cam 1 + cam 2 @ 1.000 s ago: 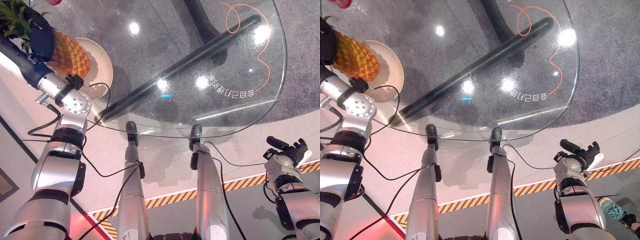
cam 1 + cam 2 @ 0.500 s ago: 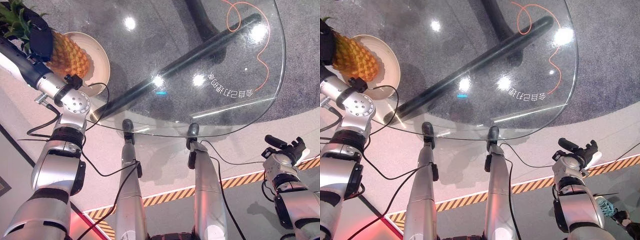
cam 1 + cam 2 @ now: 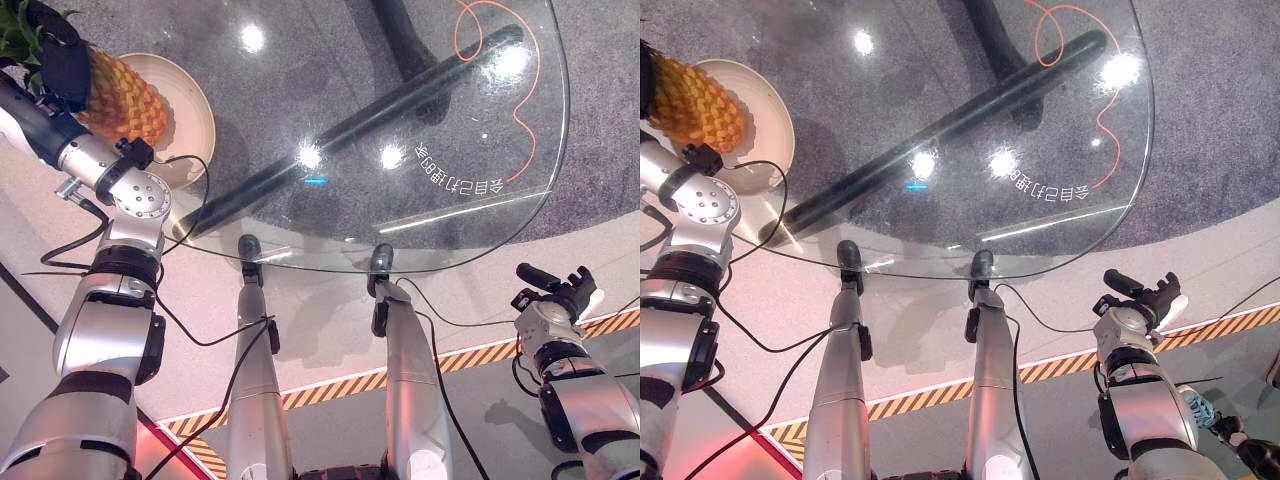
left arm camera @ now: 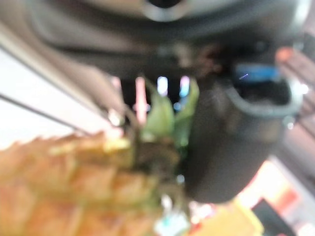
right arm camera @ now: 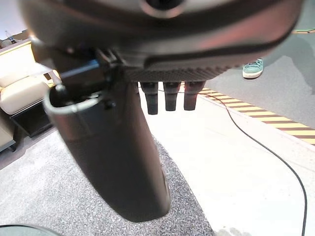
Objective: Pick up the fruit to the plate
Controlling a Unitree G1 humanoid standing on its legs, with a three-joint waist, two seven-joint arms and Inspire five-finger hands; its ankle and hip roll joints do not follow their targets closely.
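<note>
Now my dark left hand (image 3: 60, 62) is curled round the golden, scaly pineapple (image 3: 122, 98), which lies slantwise, leafy crown toward my hand, base over the cream round plate (image 3: 190, 115).

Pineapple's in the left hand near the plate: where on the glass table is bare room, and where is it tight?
The glass table is bare from the plate across to its right edge. The crowded spot is the table's left corner: the pineapple, gripped by the left hand, hangs over the plate. The right hand is below the table edge, fingers relaxed.
</note>
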